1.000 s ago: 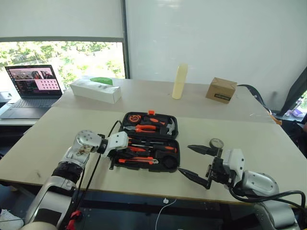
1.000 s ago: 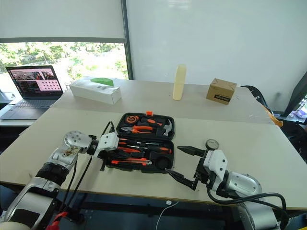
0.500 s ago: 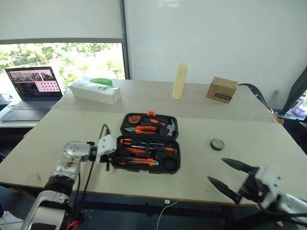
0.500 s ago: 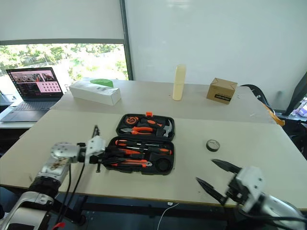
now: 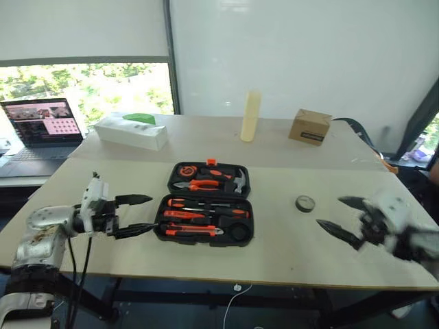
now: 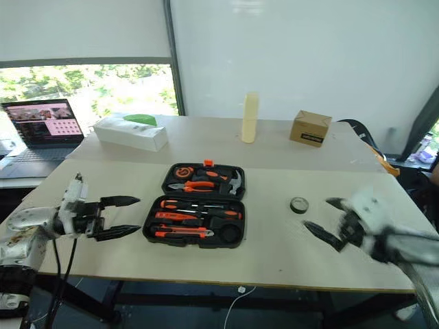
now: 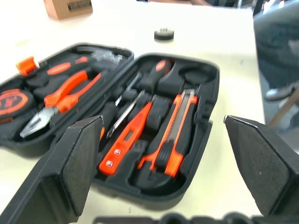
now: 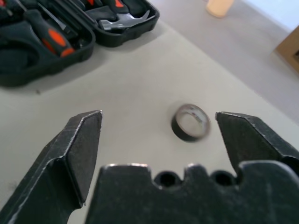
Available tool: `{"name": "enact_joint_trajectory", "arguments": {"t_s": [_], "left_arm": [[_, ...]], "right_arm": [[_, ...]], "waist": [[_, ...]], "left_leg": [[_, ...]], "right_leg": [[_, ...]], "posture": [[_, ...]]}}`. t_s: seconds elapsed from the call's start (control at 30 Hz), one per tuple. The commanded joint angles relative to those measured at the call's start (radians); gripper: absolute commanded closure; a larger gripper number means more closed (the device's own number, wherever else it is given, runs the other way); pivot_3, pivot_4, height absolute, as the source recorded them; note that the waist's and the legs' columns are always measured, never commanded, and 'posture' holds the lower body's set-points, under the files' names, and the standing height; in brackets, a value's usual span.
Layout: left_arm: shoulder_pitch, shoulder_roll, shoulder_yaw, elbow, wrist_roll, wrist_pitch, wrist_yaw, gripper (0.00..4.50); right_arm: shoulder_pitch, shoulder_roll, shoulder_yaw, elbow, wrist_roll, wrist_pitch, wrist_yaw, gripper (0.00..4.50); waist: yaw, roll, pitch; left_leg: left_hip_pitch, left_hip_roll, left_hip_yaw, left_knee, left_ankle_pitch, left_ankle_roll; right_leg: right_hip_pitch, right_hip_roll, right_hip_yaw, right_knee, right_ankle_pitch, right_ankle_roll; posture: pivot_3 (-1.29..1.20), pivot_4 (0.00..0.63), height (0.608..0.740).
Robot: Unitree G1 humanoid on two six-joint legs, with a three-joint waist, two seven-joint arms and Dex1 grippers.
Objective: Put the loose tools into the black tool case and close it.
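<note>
Head cameras overlook the table (image 5: 288,253); wrist cameras sit low.

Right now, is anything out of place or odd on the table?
One thing: the small dark tape roll lies on the bare table, to the right of the open black tool case, whose round slot at its front right corner looks empty. The right gripper, open, hangs just short of it. Nothing looks spilled or damaged.
</note>
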Motion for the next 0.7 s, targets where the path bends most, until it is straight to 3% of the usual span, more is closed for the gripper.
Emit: {"name": "enact_joint_trajectory", "arguments": {"t_s": [0.03, 0.17, 0.33, 0.37, 0.43, 0.7], "left_arm": [[0.001, -0.006, 0.007, -0.041, -0.011, 0.02, 0.019, 0.04], [0.014, -0.038, 0.003, -0.073, -0.001, 0.012, 0.053, 0.04], [0.036, -0.052, -0.001, -0.127, -0.001, 0.021, 0.074, 0.04], [0.042, -0.05, -0.001, -0.137, 0.0, 0.019, 0.077, 0.0], [0.05, -0.048, 0.0, -0.149, 0.0, 0.02, 0.08, 0.0], [0.054, -0.053, -0.003, -0.181, -0.013, 0.018, 0.073, 0.0]], "right_arm": [[-0.229, -0.022, 0.216, 0.176, -0.097, 0.136, 0.064, 0.0], [-0.472, 0.055, 0.422, 0.476, -0.248, 0.101, 0.116, 0.0], [-0.603, 0.112, 0.534, 0.72, -0.358, 0.008, 0.195, 0.0], [-0.617, 0.117, 0.553, 0.751, -0.379, -0.01, 0.214, 0.5], [-0.633, 0.127, 0.564, 0.79, -0.402, -0.03, 0.242, 1.0], [-0.633, 0.141, 0.501, 0.765, -0.393, -0.159, 0.346, 3.73]], "waist": [[0.004, -0.001, 0.0], [0.009, 0.0, 0.0], [0.009, 0.0, 0.0], [0.008, 0.0, 0.0], [0.008, 0.0, 0.0], [0.002, 0.0, 0.0]], "left_leg": [[-0.003, -0.001, 0.0, 0.0, 0.0, 0.0], [-0.013, -0.002, 0.001, 0.0, 0.0, 0.001], [-0.022, -0.004, 0.004, 0.001, 0.002, -0.003], [-0.022, -0.005, 0.004, 0.001, 0.001, -0.003], [-0.025, -0.005, 0.004, 0.001, 0.001, -0.002], [-0.025, -0.005, 0.004, 0.002, 0.002, -0.003]], "right_leg": [[-0.002, 0.0, 0.0, 0.0, 0.001, 0.001], [-0.01, 0.001, -0.002, -0.001, 0.003, 0.007], [-0.013, 0.0, -0.004, -0.003, 0.005, 0.012], [-0.014, -0.001, -0.003, -0.005, 0.005, 0.014], [-0.014, -0.002, -0.004, -0.008, 0.005, 0.015], [-0.013, -0.002, -0.005, -0.007, 0.006, 0.016]], "posture": [[0.0, 0.15, 0.74], [0.0, 0.15, 0.74], [0.0, 0.15, 0.74], [0.0, 0.15, 0.74], [0.0, 0.15, 0.74], [0.0, 0.15, 0.74]]}}
